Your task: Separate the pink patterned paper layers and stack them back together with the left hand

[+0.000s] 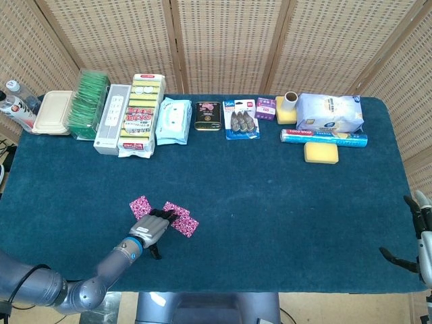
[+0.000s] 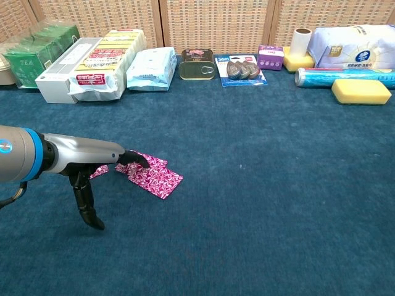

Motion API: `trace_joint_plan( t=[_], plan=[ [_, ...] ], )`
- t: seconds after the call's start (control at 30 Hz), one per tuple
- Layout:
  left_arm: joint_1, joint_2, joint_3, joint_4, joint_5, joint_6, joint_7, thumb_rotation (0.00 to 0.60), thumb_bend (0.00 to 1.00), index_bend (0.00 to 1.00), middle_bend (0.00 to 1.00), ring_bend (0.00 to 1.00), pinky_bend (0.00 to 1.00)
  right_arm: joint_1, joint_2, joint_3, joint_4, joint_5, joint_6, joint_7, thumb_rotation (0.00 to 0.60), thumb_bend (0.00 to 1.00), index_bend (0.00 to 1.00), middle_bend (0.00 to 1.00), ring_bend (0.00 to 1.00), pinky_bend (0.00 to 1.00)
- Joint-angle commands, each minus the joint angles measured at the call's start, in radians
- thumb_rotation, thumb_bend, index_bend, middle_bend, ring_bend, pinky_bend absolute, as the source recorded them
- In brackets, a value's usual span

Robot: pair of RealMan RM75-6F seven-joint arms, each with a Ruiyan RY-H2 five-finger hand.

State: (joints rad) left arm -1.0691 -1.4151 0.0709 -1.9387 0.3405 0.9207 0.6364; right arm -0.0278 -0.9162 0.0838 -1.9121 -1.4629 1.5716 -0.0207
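Observation:
Three pink patterned paper pieces lie on the blue table cloth near the front left. One piece (image 1: 140, 206) (image 2: 99, 171) is to the left, the other (image 1: 182, 219) (image 2: 155, 176) two overlap to the right, a small gap apart. My left hand (image 1: 151, 228) (image 2: 86, 159) lies flat between them, its fingertips (image 2: 137, 160) pressing on the left end of the right pair. The thumb (image 2: 85, 203) hangs down to the cloth. My right hand (image 1: 415, 236) shows only at the right edge of the head view, off the table, fingers apart and holding nothing.
Along the far edge stands a row of goods: green tea boxes (image 1: 88, 104), a white box (image 1: 111, 118), sponge packs (image 1: 142, 115), wipes (image 1: 172, 120), a tin (image 1: 208, 115), a blue roll (image 1: 324, 137), a yellow sponge (image 1: 320, 152). Bare blue cloth (image 1: 283, 202) fills the middle and right.

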Motion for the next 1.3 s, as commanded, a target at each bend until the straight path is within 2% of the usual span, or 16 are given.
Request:
trace_joint_plan(
  t=[0.03,0.5,0.83,1.03,1.3],
  plan=[
    [0.001,0.009,0.0,0.017,-0.008,-0.006,-0.012,0.6,0.06,0.0,0.0,0.05,0.03,-0.001,0.003,0.0,-0.001,0.001,0.001,0.003,0.6,0.0,0.0,0.0,0.0,0.0],
    [0.008,0.04,-0.014,0.133,-0.037,-0.072,-0.087,0.6,0.06,0.0,0.0,0.05,0.03,0.0,0.001,0.001,-0.004,0.002,0.0,0.0,0.6,0.0,0.0,0.0,0.0,0.0],
    [-0.008,0.029,-0.034,0.172,-0.049,-0.082,-0.099,0.6,0.06,0.0,0.0,0.05,0.03,0.001,0.001,0.001,-0.004,0.004,-0.002,0.001,0.6,0.0,0.0,0.0,0.0,0.0],
    [-0.016,0.025,-0.031,0.165,-0.049,-0.086,-0.097,0.6,0.06,0.0,0.0,0.05,0.03,0.001,0.003,0.003,-0.006,0.008,-0.001,0.005,0.6,0.0,0.0,0.0,0.0,0.0],
    [-0.003,0.053,-0.025,0.106,0.005,-0.051,-0.103,0.6,0.07,0.0,0.0,0.05,0.03,0.001,0.004,0.002,-0.007,0.006,-0.003,0.007,0.6,0.0,0.0,0.0,0.0,0.0]
  ],
)
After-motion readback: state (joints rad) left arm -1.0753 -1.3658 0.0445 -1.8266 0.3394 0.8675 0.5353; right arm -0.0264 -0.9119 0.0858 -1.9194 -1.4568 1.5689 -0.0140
